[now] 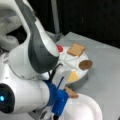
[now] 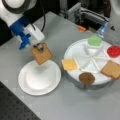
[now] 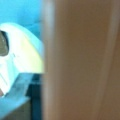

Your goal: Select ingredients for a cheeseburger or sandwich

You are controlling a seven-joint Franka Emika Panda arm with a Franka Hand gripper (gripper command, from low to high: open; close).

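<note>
The toast square hangs tilted in the air, clamped at its top edge in the gripper, above the rim of the white paper plate; the plate itself is bare, so no stack has been started. In the wrist view the toast fills most of the frame as a tan slab.

You can judge the piece as light, stiff and flat: it keeps its shape while held by one edge only. Expect it to swing or slip if the grip is shallow; an edge pinch looks like the only workable hold.

Still on the divided tray at a front view's right: second toast square, patty, cheese, lettuce, tomato. Tray and plate sit just beside each other on the grey table.
</note>
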